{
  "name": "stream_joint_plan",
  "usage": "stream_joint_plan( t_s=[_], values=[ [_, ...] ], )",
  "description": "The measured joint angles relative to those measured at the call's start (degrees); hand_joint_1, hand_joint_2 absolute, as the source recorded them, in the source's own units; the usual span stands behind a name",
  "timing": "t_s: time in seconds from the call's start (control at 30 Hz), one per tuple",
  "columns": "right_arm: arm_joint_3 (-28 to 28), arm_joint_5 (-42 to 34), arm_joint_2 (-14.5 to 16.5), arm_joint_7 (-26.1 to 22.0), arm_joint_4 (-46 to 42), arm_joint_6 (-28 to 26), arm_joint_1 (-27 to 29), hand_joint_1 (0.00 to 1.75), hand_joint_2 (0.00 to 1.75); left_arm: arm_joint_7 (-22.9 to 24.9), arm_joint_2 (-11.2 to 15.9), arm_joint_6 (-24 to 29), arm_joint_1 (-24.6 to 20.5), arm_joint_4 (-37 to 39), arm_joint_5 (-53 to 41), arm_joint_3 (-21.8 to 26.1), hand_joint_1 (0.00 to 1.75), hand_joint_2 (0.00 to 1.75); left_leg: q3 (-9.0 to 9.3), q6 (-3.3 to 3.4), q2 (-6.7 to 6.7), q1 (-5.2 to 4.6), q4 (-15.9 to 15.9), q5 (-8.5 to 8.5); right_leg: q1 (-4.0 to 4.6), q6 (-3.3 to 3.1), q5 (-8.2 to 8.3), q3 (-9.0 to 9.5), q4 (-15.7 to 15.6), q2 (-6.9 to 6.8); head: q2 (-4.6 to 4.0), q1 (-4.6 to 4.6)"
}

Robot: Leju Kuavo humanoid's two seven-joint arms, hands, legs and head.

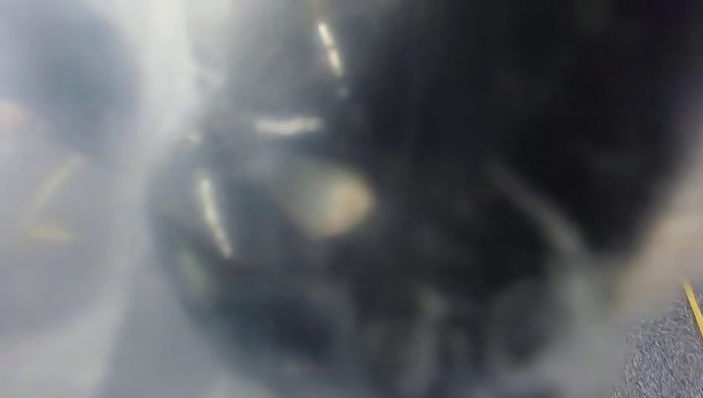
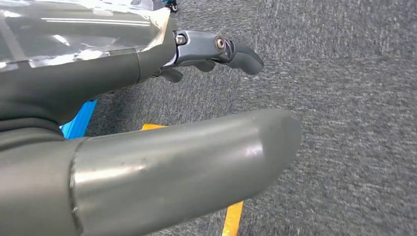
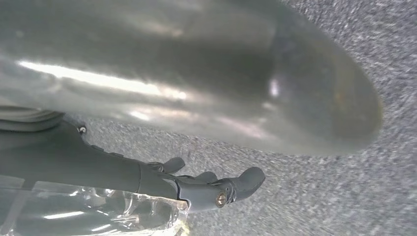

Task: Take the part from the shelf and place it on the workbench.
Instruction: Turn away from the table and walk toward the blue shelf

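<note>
**user1:** Head view is basically mush, a dark blurry mass with a few pale glints, plus a sliver of grey carpet floor (image 1: 663,365) with a yellow line (image 1: 693,308) in the corner. Can't pick out a shelf, a workbench or the part anywhere in it. Anyone read more from the wrist cams?

**user2:** A bit. Going left to right: the left hand (image 2: 211,56), grey with a thick thumb and darker fingers, hangs over the same grey carpet. Fingers are loosely apart and there's nothing in them. You can see a strip of yellow floor tape (image 2: 232,219) and a blue bit (image 2: 78,120) low down beside the arm. The right hand (image 3: 206,184) looks the same deal: fingers spread a little, lightly bent, holding nothing, carpet under it.

**user1:** So where's the part?

**user2:** Can't tell, no frame shows it. My guess is the job's barely begun: neither hand is carrying anything, both arms look like they're hanging at the sides. Reaching the shelf, grabbing the part and putting it on the workbench all seem still to do.
</note>
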Motion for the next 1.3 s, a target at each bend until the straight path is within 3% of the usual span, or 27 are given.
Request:
stream_joint_plan(
  t_s=[0.07, 0.13, 0.2, 0.27, 0.33, 0.37, 0.4, 0.43, 0.5, 0.57, 0.63, 0.67, 0.73, 0.8, 0.83, 0.87, 0.9, 0.93, 1.03, 1.1, 1.17, 1.23, 1.3],
  values=[
    [0.0, -0.07, -0.02, -0.06, 0.0, 0.0, -0.04, 0.0, 0.0, 0.09, 0.02, 0.05, -0.15, 0.0, -0.09, -0.07, 0.0, 0.0, 1.65, 0.59, 0.91, -0.32, -3.52, 0.7, 0.47, 0.48, -0.25, 0.08, 0.08, -0.81, 0.0, 0.15],
    [0.0, -0.09, -0.03, -0.07, 0.0, 0.0, -0.12, 0.0, 0.0, 0.2, 0.03, 0.09, -0.13, 0.0, -0.09, -0.11, 0.0, 0.0, 1.41, 1.41, -0.16, -0.55, -3.77, 0.87, 0.62, 1.05, -0.39, 0.26, 0.21, -1.58, 0.0, 0.26],
    [0.0, -0.08, -0.01, -0.07, 0.0, 0.0, -0.2, 0.0, 0.0, 0.3, 0.03, 0.12, -0.07, 0.0, -0.09, -0.12, 0.0, 0.0, 1.36, 2.24, -1.13, -0.4, -4.07, 1.29, 0.51, 1.47, -1.6, -0.47, 2.45, -0.16, 0.0, 0.31],
    [0.0, -0.07, -0.01, -0.08, 0.01, 0.01, -0.14, 0.0, 0.0, 0.34, -0.02, 0.14, -0.19, 0.0, -0.09, -0.13, 0.0, 0.0, 1.13, 2.83, -2.21, -0.21, -4.2, 1.67, 0.36, 1.22, -4.79, -3.25, 8.71, 2.64, 0.0, 0.45],
    [0.0, -0.06, -0.04, -0.08, 0.03, 0.03, 0.02, 0.0, 0.0, 0.35, -0.07, 0.15, -0.26, 0.01, -0.09, -0.14, 0.0, 0.0, 0.8, 3.1, -3.55, -0.23, -4.16, 1.87, 0.33, 1.02, -7.75, -6.6, 15.85, 3.81, 0.0, 0.51],
    [0.0, -0.06, -0.07, -0.05, 0.04, 0.08, 0.08, 0.0, 0.0, 0.36, -0.08, 0.15, -0.2, 0.01, -0.09, -0.14, 0.0, 0.0, 0.72, 3.14, -4.25, -0.25, -4.13, 1.93, 0.27, 1.23, -8.06, -7.43, 17.4, 3.95, 0.0, 0.51],
    [0.0, -0.04, -0.09, -0.02, 0.05, 0.14, 0.11, 0.0, 0.0, 0.37, -0.07, 0.15, -0.13, 0.02, -0.09, -0.14, 0.0, 0.0, 0.72, 3.11, -4.94, -0.24, -4.1, 1.97, 0.17, 1.63, -7.32, -7.16, 16.6, 4.04, 0.0, 0.52],
    [0.0, -0.01, -0.12, 0.02, 0.06, 0.23, 0.11, 0.0, 0.0, 0.38, -0.07, 0.15, -0.08, 0.02, -0.09, -0.14, 0.0, 0.0, 0.76, 3.04, -5.62, -0.23, -4.08, 2.02, 0.03, 2.13, -5.72, -5.84, 13.51, 4.28, 0.0, 0.52],
    [0.0, 0.02, -0.16, 0.04, 0.07, 0.44, 0.04, 0.0, 0.0, 0.38, -0.1, 0.15, -0.1, 0.01, -0.09, -0.14, 0.0, 0.0, 0.76, 2.69, -6.91, -0.31, -3.97, 2.12, -0.23, 2.71, -2.13, -2.16, 4.89, 6.09, 0.0, 0.54],
    [0.0, -0.07, -0.16, 0.04, 0.08, 0.56, 0.0, 0.0, 0.0, 0.38, -0.13, 0.15, -0.12, 0.0, -0.09, -0.14, 0.0, 0.0, 0.52, 2.08, -7.84, -0.47, -3.87, 2.28, -0.14, 2.27, -0.5, -0.49, 0.5, 7.18, 0.0, 0.52],
    [-0.01, -0.24, -0.13, 0.01, 0.09, 0.57, -0.01, 0.0, 0.0, 0.38, -0.11, 0.15, -0.04, 0.01, -0.09, -0.14, 0.0, 0.0, 0.22, 1.37, -8.62, -0.44, -3.94, 2.54, -0.01, 1.37, -0.22, -0.43, 0.39, 6.34, 0.0, 0.49],
    [-0.01, -0.3, -0.13, -0.02, 0.09, 0.57, -0.05, 0.0, 0.0, 0.38, -0.06, 0.16, 0.02, 0.02, -0.09, -0.15, 0.0, 0.0, -0.02, 1.07, -8.47, -0.39, -3.72, 2.4, -0.13, 0.94, -0.04, -0.34, 0.31, 5.85, 0.0, 0.48],
    [-0.02, -0.35, -0.13, -0.05, 0.09, 0.56, -0.1, 0.0, 0.0, 0.38, 0.02, 0.19, 0.02, 0.02, -0.1, -0.15, 0.0, 0.0, -1.58, 0.55, -6.43, -0.39, -0.73, 0.27, -0.52, 0.0, 0.36, -0.35, 0.04, 4.74, 0.0, 0.31],
    [-0.02, -0.33, -0.1, -0.07, 0.11, 0.55, 0.04, 0.0, 0.0, 0.39, 0.03, 0.2, -0.08, 0.02, -0.11, -0.15, 0.0, 0.0, -4.92, 0.13, -3.85, -0.33, 6.48, -3.83, -0.44, -0.5, 0.41, -0.52, 0.01, 3.48, 0.0, 0.14],
    [-0.02, -0.31, -0.09, -0.06, 0.12, 0.55, 0.14, 0.0, 0.0, 0.4, 0.03, 0.2, -0.1, 0.02, -0.11, -0.16, 0.0, 0.0, -6.64, -0.07, -3.29, -0.24, 10.19, -5.42, -0.34, -0.58, 0.39, -0.62, 0.02, 2.76, 0.0, 0.12],
    [-0.02, -0.29, -0.08, -0.05, 0.13, 0.55, 0.2, 0.0, 0.0, 0.4, 0.02, 0.2, -0.07, 0.02, -0.11, -0.16, 0.0, 0.0, -7.66, -0.21, -3.01, -0.13, 12.5, -6.05, -0.27, -0.59, 0.37, -0.77, 0.03, 2.05, 0.0, 0.12],
    [-0.02, -0.25, -0.08, -0.02, 0.13, 0.55, 0.2, 0.0, 0.0, 0.43, 0.03, 0.2, -0.02, 0.02, -0.1, -0.16, 0.0, 0.0, -7.62, -0.3, -2.79, -0.02, 12.75, -5.63, -0.24, -0.6, 0.35, -0.89, 0.03, 1.4, 0.0, 0.12],
    [-0.01, -0.2, -0.05, 0.03, 0.13, 0.55, 0.15, 0.0, 0.0, 0.45, 0.05, 0.21, 0.02, 0.02, -0.1, -0.15, 0.0, 0.0, -6.28, -0.33, -2.38, 0.09, 10.54, -4.26, -0.23, -0.6, 0.31, -0.94, 0.04, 0.79, 0.0, 0.12],
    [0.0, -0.09, 0.0, 0.14, 0.13, 0.55, -0.04, 0.0, 0.0, 0.49, 0.1, 0.23, -0.16, 0.01, -0.09, -0.15, 0.0, 0.0, 0.46, 0.02, 0.76, 0.07, -1.1, -0.09, 0.18, -0.17, -0.05, -0.53, 0.18, -0.77, 0.0, 0.14],
    [0.0, -0.1, -0.01, 0.16, 0.13, 0.56, -0.17, 0.0, 0.0, 0.49, 0.11, 0.27, -0.29, 0.01, -0.09, -0.16, 0.0, 0.0, 1.68, 0.62, 1.31, -0.25, -3.58, 0.32, 0.59, 0.47, -0.24, -0.21, 0.19, -1.71, 0.0, 0.25],
    [0.0, -0.11, 0.01, 0.17, 0.13, 0.62, -0.41, 0.0, 0.0, 0.49, 0.09, 0.3, -0.21, 0.02, -0.09, -0.16, 0.0, 0.0, 1.51, 1.48, 0.05, -0.35, -3.82, 0.71, 0.55, 1.15, -0.35, 0.09, 0.14, -2.39, 0.0, 0.31],
    [0.0, -0.17, 0.04, 0.17, 0.14, 0.8, -0.51, 0.0, 0.0, 0.49, 0.07, 0.34, -0.19, 0.01, -0.09, -0.15, 0.0, 0.0, 1.46, 2.35, -1.09, -0.14, -4.24, 1.27, 0.36, 1.41, -1.91, -0.87, 2.52, -0.41, 0.0, 0.38],
    [0.0, -0.29, 0.05, 0.17, 0.15, 1.14, -0.39, 0.0, 0.0, 0.49, 0.04, 0.38, -0.3, 0.0, -0.09, -0.15, 0.0, 0.0, 1.19, 2.83, -2.39, -0.04, -4.36, 1.58, 0.17, 1.13, -5.35, -4.2, 9.65, 2.7, 0.0, 0.53]
  ],
)
